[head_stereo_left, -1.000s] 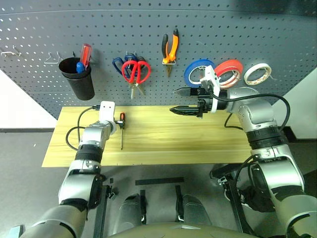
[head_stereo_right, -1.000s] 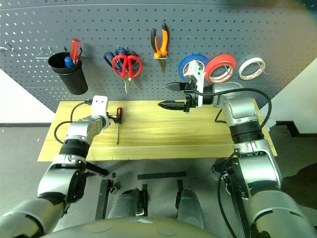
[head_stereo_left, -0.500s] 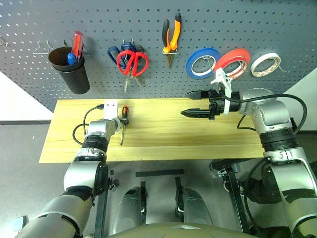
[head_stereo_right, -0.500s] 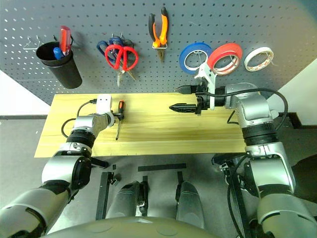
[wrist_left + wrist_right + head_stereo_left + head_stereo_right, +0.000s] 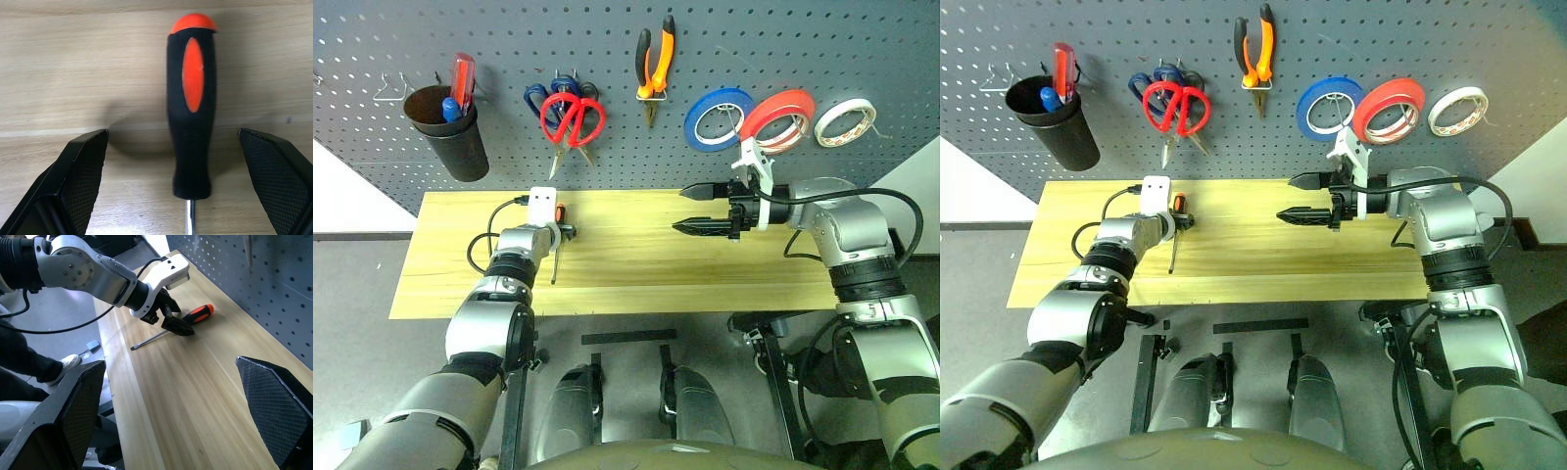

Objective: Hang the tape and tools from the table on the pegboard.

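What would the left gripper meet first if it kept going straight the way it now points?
Most likely the screwdriver: its handle lies between the open left gripper fingers, on the table. How far off it is stays unclear.

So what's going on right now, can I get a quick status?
Left gripper open, straddling the screwdriver lying on the table. Right gripper open, empty, above the table. Nothing in the way.

Long light-wood table (image 5: 636,284), slim orange-and-black screwdriver (image 5: 556,245) lying near its back edge, left of middle
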{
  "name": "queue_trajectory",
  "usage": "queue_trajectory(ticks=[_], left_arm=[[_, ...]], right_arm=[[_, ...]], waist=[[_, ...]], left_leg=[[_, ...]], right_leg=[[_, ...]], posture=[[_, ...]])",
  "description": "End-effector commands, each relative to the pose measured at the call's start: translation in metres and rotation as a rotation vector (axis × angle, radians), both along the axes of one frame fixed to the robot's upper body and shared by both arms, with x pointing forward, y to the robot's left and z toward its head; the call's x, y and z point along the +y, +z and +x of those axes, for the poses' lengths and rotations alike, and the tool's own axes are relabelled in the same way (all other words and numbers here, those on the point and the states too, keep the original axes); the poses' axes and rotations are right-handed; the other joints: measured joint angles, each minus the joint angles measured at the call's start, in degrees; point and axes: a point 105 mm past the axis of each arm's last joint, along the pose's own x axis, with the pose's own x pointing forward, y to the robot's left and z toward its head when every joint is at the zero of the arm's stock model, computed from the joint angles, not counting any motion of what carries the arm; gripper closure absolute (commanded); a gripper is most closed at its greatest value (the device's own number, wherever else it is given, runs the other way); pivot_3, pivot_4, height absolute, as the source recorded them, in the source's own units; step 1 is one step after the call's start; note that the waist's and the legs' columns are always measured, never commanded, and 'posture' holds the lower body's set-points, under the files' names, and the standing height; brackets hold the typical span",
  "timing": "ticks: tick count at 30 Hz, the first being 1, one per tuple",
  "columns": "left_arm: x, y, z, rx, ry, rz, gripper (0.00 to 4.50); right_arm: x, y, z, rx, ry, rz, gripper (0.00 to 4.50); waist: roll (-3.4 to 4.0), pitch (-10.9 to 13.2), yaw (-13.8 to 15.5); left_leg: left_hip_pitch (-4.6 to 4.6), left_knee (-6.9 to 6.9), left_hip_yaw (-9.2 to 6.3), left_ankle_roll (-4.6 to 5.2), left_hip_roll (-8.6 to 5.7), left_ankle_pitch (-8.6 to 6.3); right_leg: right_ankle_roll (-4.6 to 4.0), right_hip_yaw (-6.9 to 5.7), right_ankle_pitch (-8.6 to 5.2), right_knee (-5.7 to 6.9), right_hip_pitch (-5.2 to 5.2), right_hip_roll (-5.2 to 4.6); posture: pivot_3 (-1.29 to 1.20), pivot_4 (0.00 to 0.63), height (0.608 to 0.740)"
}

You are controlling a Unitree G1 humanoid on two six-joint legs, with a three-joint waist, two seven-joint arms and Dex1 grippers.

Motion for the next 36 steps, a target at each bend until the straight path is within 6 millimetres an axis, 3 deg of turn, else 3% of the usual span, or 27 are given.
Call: queue_trajectory(ticks=[1, 5, 15, 23, 26, 30, 36], left_arm=[[-0.004, -0.016, -0.008, 0.057, -0.01, -0.012, 0.04], [-0.004, -0.016, -0.008, 0.056, -0.003, -0.017, 0.83], [-0.01, -0.017, -0.008, 0.06, 0.0, -0.04, 3.87], [-0.009, -0.008, -0.01, 0.033, -0.03, -0.046, 3.88], [-0.011, 0.0, -0.019, 0.011, -0.095, -0.049, 3.88], [-0.017, 0.025, -0.052, -0.148, -0.275, -0.072, 3.88], [-0.016, 0.063, -0.1, -0.344, -0.41, -0.062, 3.88]], right_arm=[[-0.003, 0.015, -0.003, -0.058, 0.004, 0.01, 0.0], [-0.005, 0.013, -0.004, -0.057, 0.002, 0.001, 0.0], [-0.009, 0.018, -0.007, -0.061, 0.011, 0.007, 0.0], [-0.006, 0.026, -0.006, -0.093, 0.035, 0.048, 0.0], [-0.005, 0.028, -0.007, -0.13, 0.05, 0.04, 0.0], [-0.004, 0.033, -0.011, -0.194, 0.088, 0.017, 0.0], [0.005, 0.058, -0.024, -0.236, 0.158, 0.086, 0.0]], waist=[[0.0, 0.0, -0.06], [0.01, 0.01, -0.18], [0.05, 0.07, -0.17], [0.04, 0.08, -0.39], [0.04, 0.08, -0.96], [0.03, 0.09, -1.56], [0.07, 0.05, -0.8]], left_leg=[[0.0, 0.0, 0.0, 0.0, 0.0, 0.0], [0.0, 0.0, -0.02, 0.0, 0.01, 0.0], [0.0, -0.01, -0.03, 0.0, 0.02, 0.0], [0.0, -0.04, -0.04, 0.0, 0.02, 0.0], [-0.03, -0.08, -0.04, -0.01, 0.03, 0.0], [-0.06, -0.13, -0.07, -0.01, 0.07, 0.0], [-0.12, -0.08, -0.11, -0.11, 0.14, 0.05]], right_leg=[[0.0, 0.0, 0.0, 0.0, 0.0, 0.0], [0.0, 0.0, 0.0, -0.01, 0.0, 0.0], [0.0, 0.0, 0.0, -0.04, 0.0, -0.02], [0.0, 0.0, 0.0, -0.06, 0.0, -0.02], [0.0, 0.0, 0.0, -0.07, -0.02, -0.02], [0.0, 0.01, 0.0, -0.11, -0.09, -0.01], [0.0, 0.0, 0.0, -0.13, -0.17, -0.02]], posture=[[-0.04, 0.354, 0.732], [-0.05, 0.355, 0.732], [-0.06, 0.348, 0.732], [-0.05, 0.323, 0.732], [-0.04, 0.303, 0.732], [-0.02, 0.27, 0.732], [0.02, 0.228, 0.732]])
